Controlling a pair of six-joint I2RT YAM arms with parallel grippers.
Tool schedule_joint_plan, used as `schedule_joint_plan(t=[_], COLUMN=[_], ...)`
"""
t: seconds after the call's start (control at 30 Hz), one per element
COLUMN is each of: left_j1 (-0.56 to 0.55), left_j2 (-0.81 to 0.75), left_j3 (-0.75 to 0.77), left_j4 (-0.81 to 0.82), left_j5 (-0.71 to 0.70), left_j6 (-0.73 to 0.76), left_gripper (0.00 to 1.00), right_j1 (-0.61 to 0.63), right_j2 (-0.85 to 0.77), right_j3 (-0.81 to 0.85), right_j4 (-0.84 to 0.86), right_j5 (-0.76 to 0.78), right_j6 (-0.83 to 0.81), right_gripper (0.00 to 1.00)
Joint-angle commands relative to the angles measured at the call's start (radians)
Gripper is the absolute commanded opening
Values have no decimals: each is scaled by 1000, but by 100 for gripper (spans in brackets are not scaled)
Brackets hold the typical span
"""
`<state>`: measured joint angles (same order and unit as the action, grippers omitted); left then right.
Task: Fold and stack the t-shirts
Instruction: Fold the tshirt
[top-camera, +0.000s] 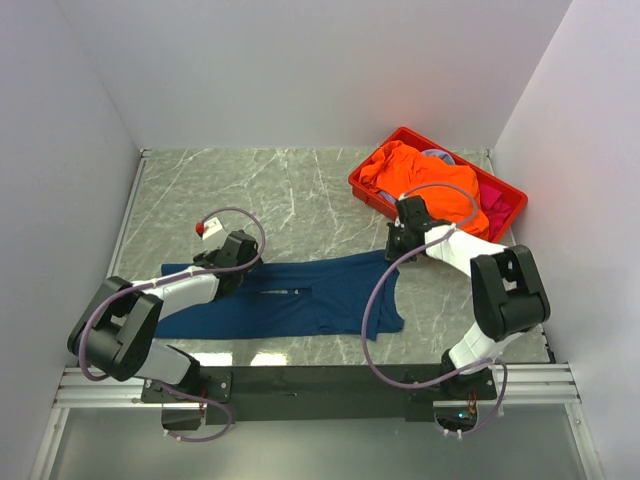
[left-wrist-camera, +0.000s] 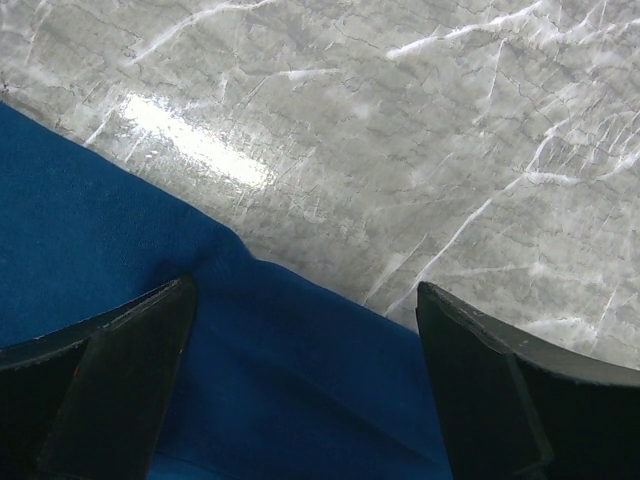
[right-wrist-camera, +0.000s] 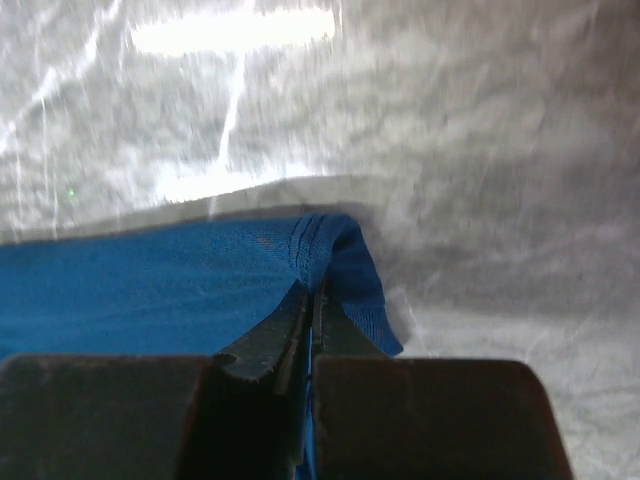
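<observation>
Black-jointed, white-linked left arm and right arm, each trailing a looping mauve cable, the left one's ending at a red-and-white tag, sit on black bases along a silver rail at the bottom of the frame; wrist views show matte black, wedge-shaped fingers.

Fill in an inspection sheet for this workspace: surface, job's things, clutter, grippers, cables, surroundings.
Surface: grey marbled table, glossy.
Job's things: blue shirt spread flat near the arms; orange shirt and pink cloth in the red crate, far right.
Clutter: small red-and-white bit by the left arm, unclear what.
Grippers: left gripper open over the blue shirt's edge; right gripper shut on its bunched edge.
Cables: a purple cable loops at each arm; the right one crosses above the shirt.
Surroundings: white walls on three sides.
</observation>
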<state>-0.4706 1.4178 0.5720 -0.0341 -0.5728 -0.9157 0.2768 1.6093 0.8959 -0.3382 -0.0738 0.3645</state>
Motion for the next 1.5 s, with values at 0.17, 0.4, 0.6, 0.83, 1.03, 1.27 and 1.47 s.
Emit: schedule_joint_plan(t=[0.17, 0.4, 0.6, 0.83, 1.03, 1.27, 1.47], left_j1=[-2, 4, 1, -51, -118, -123, -125], left_j2=[-2, -46, -158, -146, -54, -17, -77], left_j3=[32, 98, 69, 22, 23, -18, -76], left_j4=[-36, -147, -142, -55, 19, 0, -20], left_j5=[-51, -160, -167, -79, -15, -6, 11], left_j6=[-8, -8, -34, -51, -48, -112, -163], left_gripper=[99, 99, 99, 99, 99, 99, 99], right_j1=[-11, -7, 106, 180, 203, 203, 202], right_j2=[58, -63, -206, -148, -13, 133, 251], right_j3=[97, 78, 51, 8, 40, 135, 262], right_j4=[7, -30, -42, 10, 13, -12, -53], right_j5=[72, 152, 195, 105, 97, 86, 78], right_j6=[-18, -7, 17, 63, 70, 59, 31], right_gripper=[4, 43, 47, 47, 47, 47, 47])
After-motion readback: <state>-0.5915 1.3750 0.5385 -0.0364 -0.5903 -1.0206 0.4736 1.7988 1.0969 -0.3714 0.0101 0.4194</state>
